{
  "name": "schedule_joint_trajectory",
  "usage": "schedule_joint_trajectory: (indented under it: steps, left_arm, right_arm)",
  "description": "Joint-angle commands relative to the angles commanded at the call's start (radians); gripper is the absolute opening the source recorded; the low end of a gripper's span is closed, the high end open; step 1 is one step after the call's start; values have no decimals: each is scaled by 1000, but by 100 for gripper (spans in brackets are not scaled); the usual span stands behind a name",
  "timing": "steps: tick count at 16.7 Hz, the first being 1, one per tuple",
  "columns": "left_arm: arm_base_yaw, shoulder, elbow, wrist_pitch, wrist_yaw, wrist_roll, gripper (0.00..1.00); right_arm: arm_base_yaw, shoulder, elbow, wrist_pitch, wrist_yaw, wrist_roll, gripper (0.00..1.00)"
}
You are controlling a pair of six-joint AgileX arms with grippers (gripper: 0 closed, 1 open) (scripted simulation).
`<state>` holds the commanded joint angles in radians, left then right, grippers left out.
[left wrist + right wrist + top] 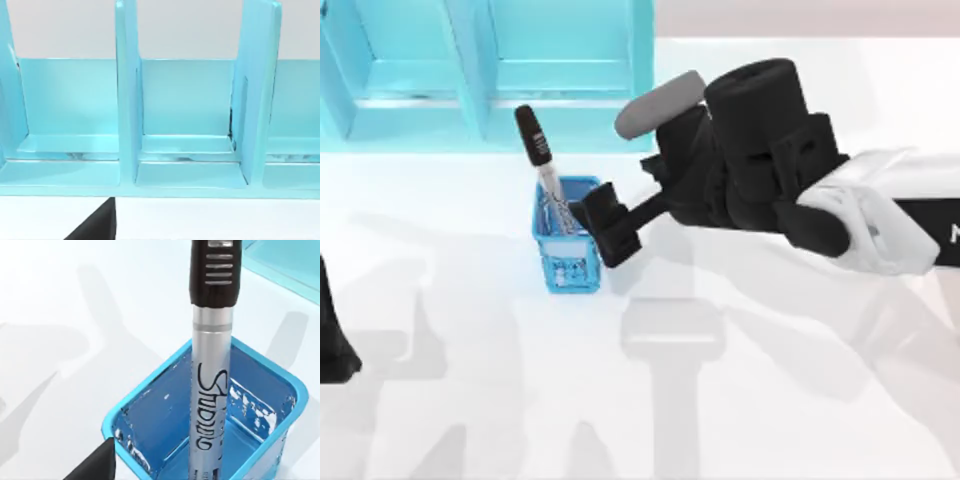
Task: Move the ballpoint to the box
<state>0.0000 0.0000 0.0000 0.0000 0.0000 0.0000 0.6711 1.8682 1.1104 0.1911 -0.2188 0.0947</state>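
The ballpoint (542,165) stands in the small blue box (566,262) on the white worktop (750,400), black cap up, leaning toward the turquoise shelf (480,70). My right gripper (603,228) sits just beside the box; I cannot tell how its fingers stand. My left arm (332,335) waits at the left edge.

Bright, even light washes the white table (770,400); soft grey arm shadows spread toward six o'clock, and small glints speckle the glossy blue holder (150,415).
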Motion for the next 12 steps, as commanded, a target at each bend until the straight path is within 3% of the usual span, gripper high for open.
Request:
schedule_joint_trajectory:
  steps: [8,12]
  left_arm:
    - [0,0,0,0,0,0,100]
    - [0,0,0,0,0,0,100]
  right_arm:
    - [9,39,25,2,-1,2,100]
    - [30,193,168,17,17,13,100]
